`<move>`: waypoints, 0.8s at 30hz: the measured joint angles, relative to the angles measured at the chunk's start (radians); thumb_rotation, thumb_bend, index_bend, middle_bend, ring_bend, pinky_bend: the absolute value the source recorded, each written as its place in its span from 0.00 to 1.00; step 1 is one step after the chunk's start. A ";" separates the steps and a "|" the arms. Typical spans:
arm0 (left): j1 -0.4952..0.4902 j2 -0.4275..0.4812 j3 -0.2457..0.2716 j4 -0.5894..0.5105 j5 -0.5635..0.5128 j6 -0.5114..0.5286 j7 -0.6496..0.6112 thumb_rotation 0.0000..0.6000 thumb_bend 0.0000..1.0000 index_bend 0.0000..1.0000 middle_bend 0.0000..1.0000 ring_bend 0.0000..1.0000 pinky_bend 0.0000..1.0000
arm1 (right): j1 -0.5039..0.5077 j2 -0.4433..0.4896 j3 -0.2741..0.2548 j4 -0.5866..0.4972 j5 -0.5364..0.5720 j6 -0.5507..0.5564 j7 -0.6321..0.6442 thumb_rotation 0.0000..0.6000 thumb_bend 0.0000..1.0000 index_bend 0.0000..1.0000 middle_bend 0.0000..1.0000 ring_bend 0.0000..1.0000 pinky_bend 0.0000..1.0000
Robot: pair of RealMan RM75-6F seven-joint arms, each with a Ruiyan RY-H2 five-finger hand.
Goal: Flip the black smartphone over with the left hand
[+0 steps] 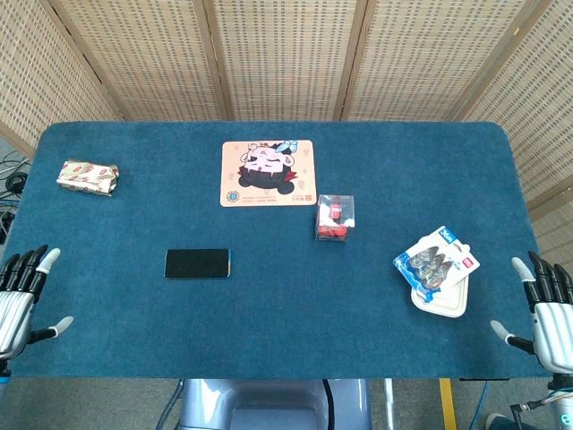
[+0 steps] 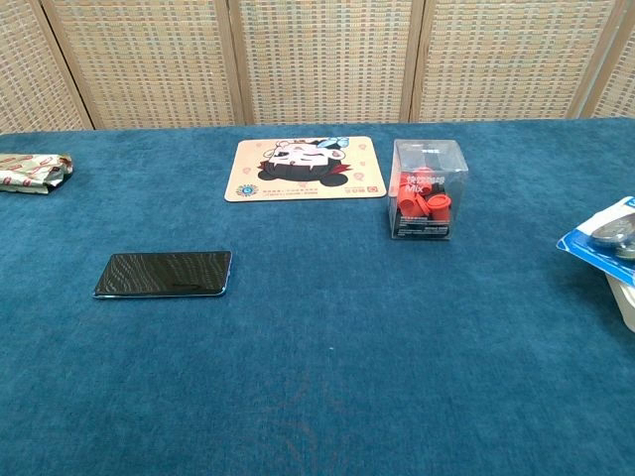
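1. Surface (image 1: pixel 269 322): blue cloth, carrying all items.
2. Left robot hand (image 1: pixel 20 296): at the near left corner, fingers apart, holding nothing.
3. Right robot hand (image 1: pixel 548 313): at the near right corner, fingers apart, empty.
4. Black smartphone (image 1: pixel 197 263): flat, left of centre, nearer the front edge.

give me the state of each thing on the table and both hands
black smartphone: flat, untouched
left hand: empty, fingers apart, at table edge
right hand: empty, fingers apart
clear box: upright, closed, red pieces inside
mouse pad: flat
blister pack: lying on white tray
wrapped packet: crumpled
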 measured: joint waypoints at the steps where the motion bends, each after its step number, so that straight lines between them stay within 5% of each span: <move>1: -0.006 -0.003 -0.001 -0.007 -0.003 -0.009 0.010 1.00 0.00 0.00 0.00 0.00 0.00 | -0.001 0.002 0.001 0.000 0.000 0.002 0.005 1.00 0.00 0.00 0.00 0.00 0.00; 15: -0.043 -0.017 -0.038 -0.077 -0.053 -0.047 0.081 1.00 0.00 0.00 0.00 0.00 0.00 | -0.002 0.014 -0.004 0.000 -0.015 0.003 0.022 1.00 0.00 0.00 0.00 0.00 0.00; 24: -0.228 -0.064 -0.114 -0.121 -0.171 -0.305 0.184 1.00 0.00 0.08 0.00 0.00 0.00 | 0.002 0.020 0.001 0.004 0.005 -0.015 0.043 1.00 0.00 0.00 0.00 0.00 0.00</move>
